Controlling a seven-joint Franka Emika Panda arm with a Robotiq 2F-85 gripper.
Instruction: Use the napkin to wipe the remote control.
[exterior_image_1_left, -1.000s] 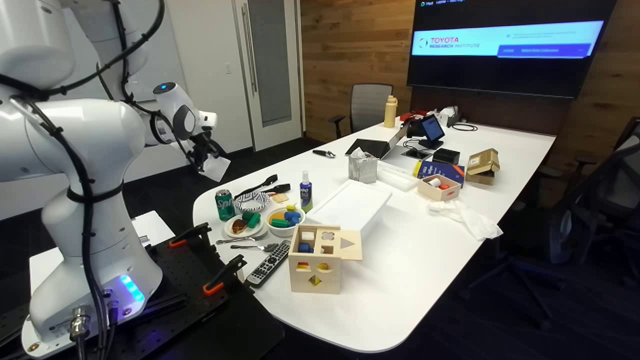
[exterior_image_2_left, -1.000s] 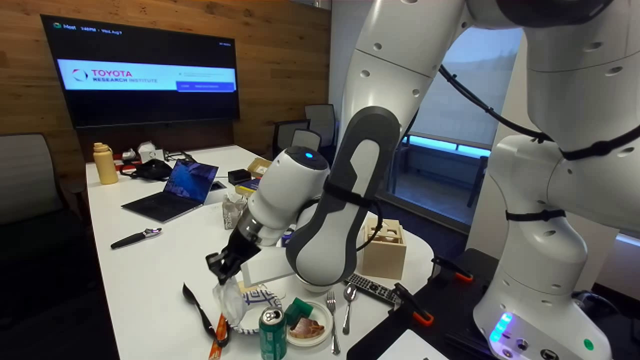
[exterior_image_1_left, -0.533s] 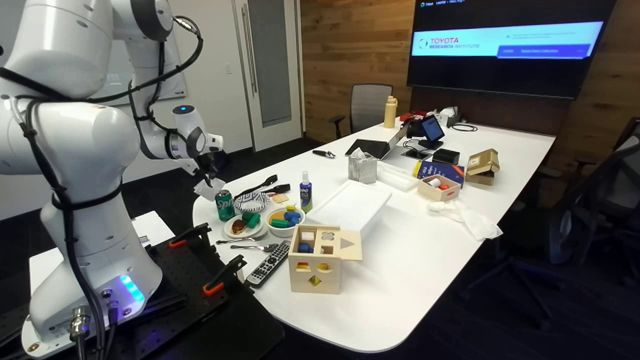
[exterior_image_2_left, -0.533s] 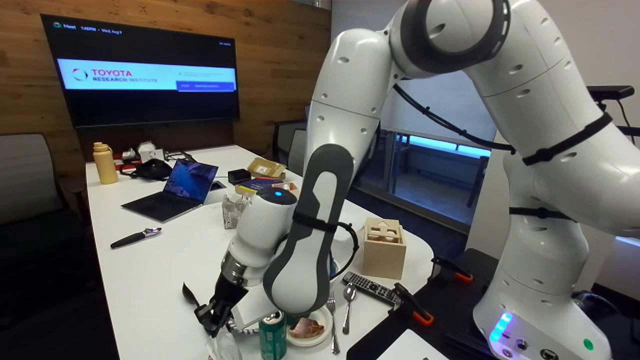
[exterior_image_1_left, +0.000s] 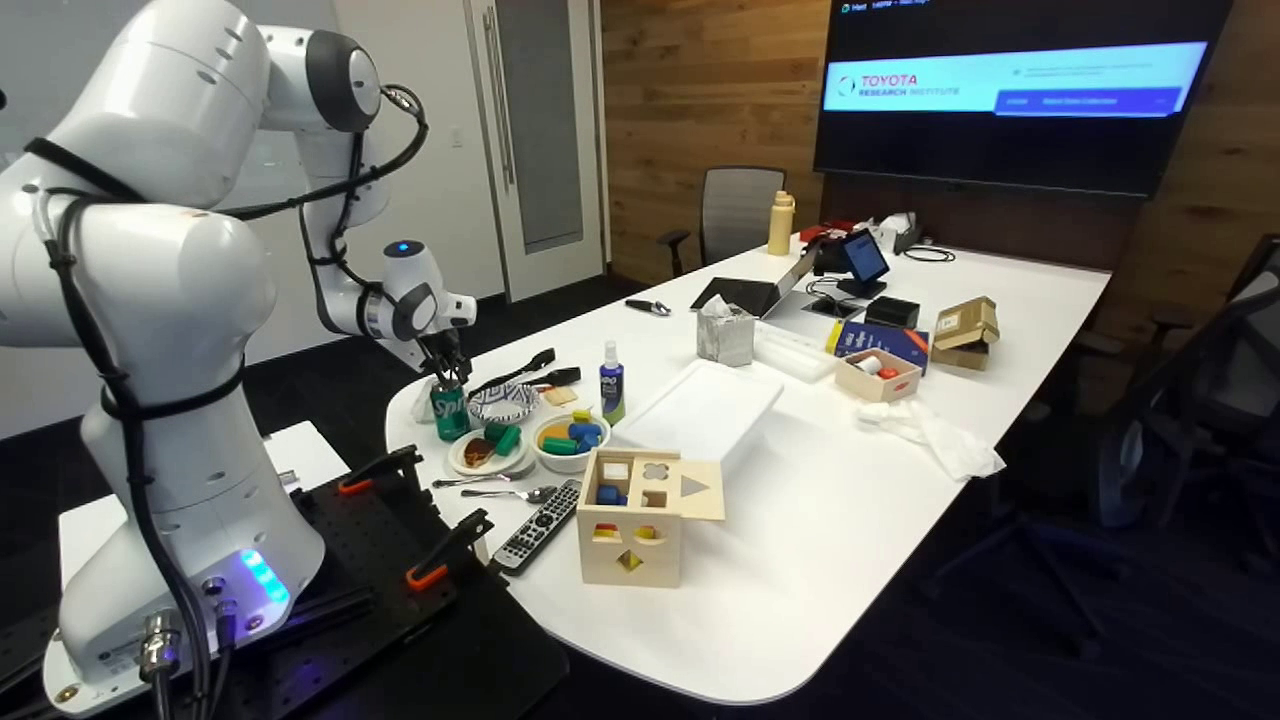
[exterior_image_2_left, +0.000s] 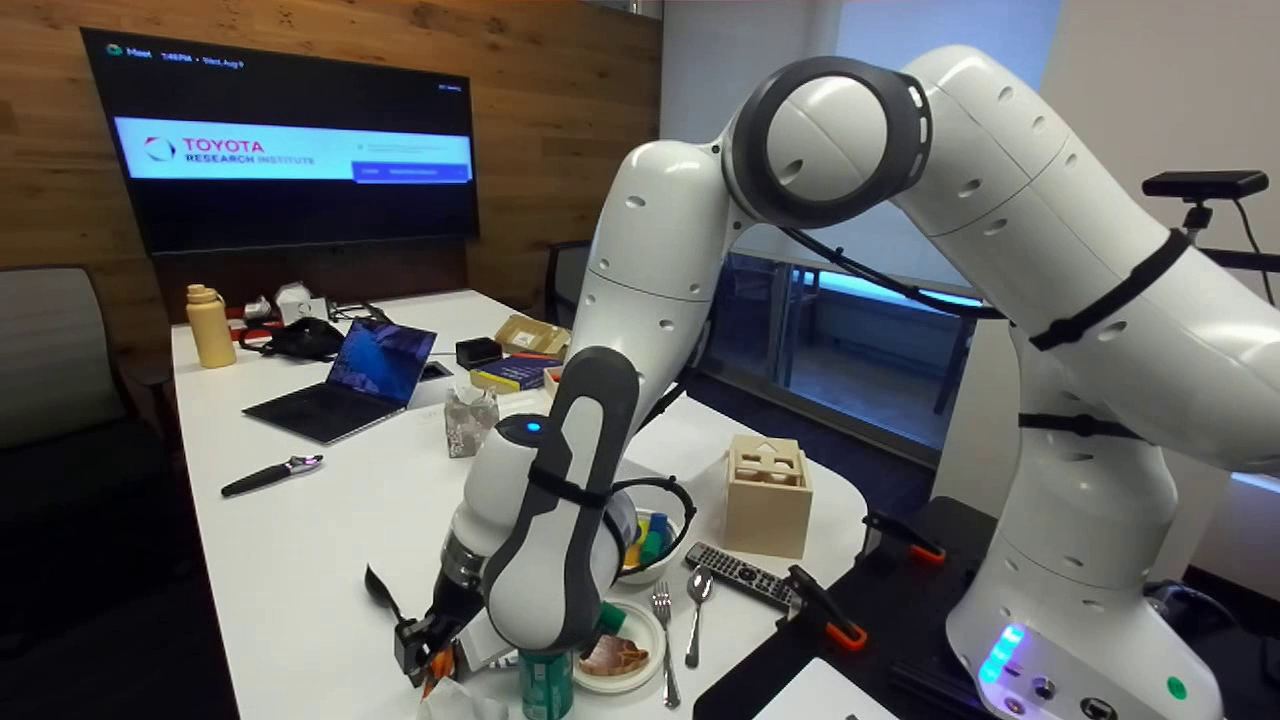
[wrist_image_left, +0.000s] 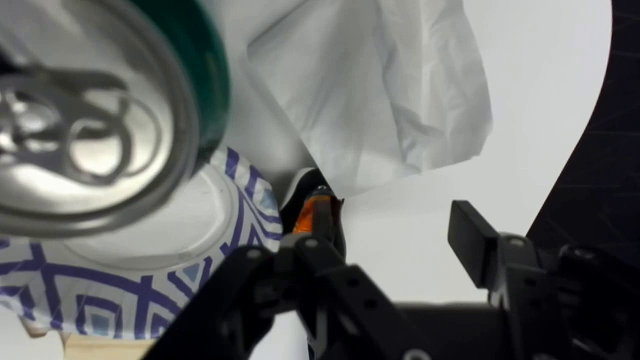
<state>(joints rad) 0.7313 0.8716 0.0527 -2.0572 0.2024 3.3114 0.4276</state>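
Note:
The white napkin (wrist_image_left: 380, 95) lies loose beyond my fingertips in the wrist view, apart from both fingers; whether all of it rests flat on the table I cannot tell. My gripper (wrist_image_left: 395, 230) is open with nothing between its pads, low over the table edge. In exterior views the gripper (exterior_image_2_left: 425, 645) hovers near the green can, with part of the napkin (exterior_image_2_left: 460, 700) below it, cut off by the frame. A black and grey remote control (exterior_image_1_left: 540, 527) sits beside the wooden shape box, well away from the gripper. The same remote control (exterior_image_2_left: 740, 575) is fully outside the wrist view.
Close by the gripper stand an upright soda can (wrist_image_left: 95, 115) and a patterned paper bowl (wrist_image_left: 150, 295). Black tongs or a ladle and an orange wrapper (wrist_image_left: 307, 217) lie under the left finger. A plate (exterior_image_1_left: 492, 450), cutlery and a wooden shape box (exterior_image_1_left: 630, 540) surround the remote.
The arm has come down and moved toward the can. The napkin, earlier hanging from the gripper, has been let go, and the fingers have opened.

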